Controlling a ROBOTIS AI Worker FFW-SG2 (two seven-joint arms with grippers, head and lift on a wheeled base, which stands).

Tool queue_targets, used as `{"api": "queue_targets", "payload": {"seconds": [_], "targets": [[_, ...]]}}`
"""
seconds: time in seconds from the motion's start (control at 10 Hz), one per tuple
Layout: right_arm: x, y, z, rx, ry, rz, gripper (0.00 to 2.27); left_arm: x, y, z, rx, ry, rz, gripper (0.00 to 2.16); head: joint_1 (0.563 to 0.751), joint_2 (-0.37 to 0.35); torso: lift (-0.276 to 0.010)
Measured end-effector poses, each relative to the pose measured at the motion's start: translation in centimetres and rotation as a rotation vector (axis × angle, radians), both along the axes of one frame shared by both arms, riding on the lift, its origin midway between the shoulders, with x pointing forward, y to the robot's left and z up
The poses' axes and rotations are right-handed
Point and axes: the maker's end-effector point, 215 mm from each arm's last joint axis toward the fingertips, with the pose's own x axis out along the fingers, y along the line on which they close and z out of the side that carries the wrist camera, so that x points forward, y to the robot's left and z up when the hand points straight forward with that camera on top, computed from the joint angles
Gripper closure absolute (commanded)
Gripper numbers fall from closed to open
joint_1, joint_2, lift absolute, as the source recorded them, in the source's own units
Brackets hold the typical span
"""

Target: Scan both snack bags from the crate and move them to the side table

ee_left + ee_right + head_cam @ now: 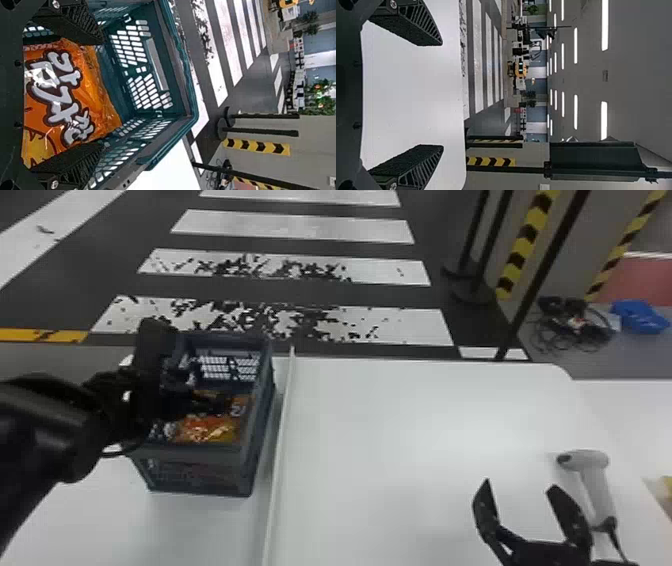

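I see dark floor [300, 292], worn white crossing stripes [295, 230], dark posts [492, 237], hazard tape [526, 237] in yellow-black, grey wall [309, 154]. Right wrist view: grey ceiling [633, 79], lit strip lights [604, 118] in rows.

Past the jaws of the left gripper [205, 402], the crate [195, 460] is seen close from the wrist, from above by the head; past the right gripper [519, 486], the far room [589, 75] is faced.

Access to the crate [195, 462] was from above; its walls limited sideways travel of the left pincer [211, 399]. A raised strip [281, 415] ran alongside. Open counter [390, 440] extended to the right pincer [520, 484], bounded by the scanner [595, 485].
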Motion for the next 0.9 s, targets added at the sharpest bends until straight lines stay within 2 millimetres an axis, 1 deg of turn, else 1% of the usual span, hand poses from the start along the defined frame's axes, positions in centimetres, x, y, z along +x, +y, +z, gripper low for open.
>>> {"api": "queue_targets", "payload": {"seconds": [0.2,0.3,0.5,0.7,0.9], "targets": [[0.0,0.0,0.0,0.0,-0.001,0.0,0.07,0.3,-0.4,-0.9,0.067,0.038,-0.041,0.09,0.695,-0.056,-0.099],[0.0,0.0,0.0,0.0,-0.001,0.001,0.07,0.5,-1.0,-1.2,0.083,0.052,-0.067,0.09,0.695,-0.063,-0.099],[0.0,0.1,0.0,0.001,-0.001,0.004,0.07,0.5,-2.0,-2.3,0.119,0.088,-0.118,0.09,0.695,-0.072,-0.099],[0.1,0.3,0.1,0.001,-0.004,0.008,0.07,-0.2,-2.8,-3.8,0.156,0.124,-0.161,0.09,0.695,-0.081,-0.099],[0.3,0.3,0.2,0.0,-0.004,0.012,0.07,-1.1,-2.6,-5.6,0.192,0.162,-0.178,0.1,0.695,-0.08,-0.099]]}}
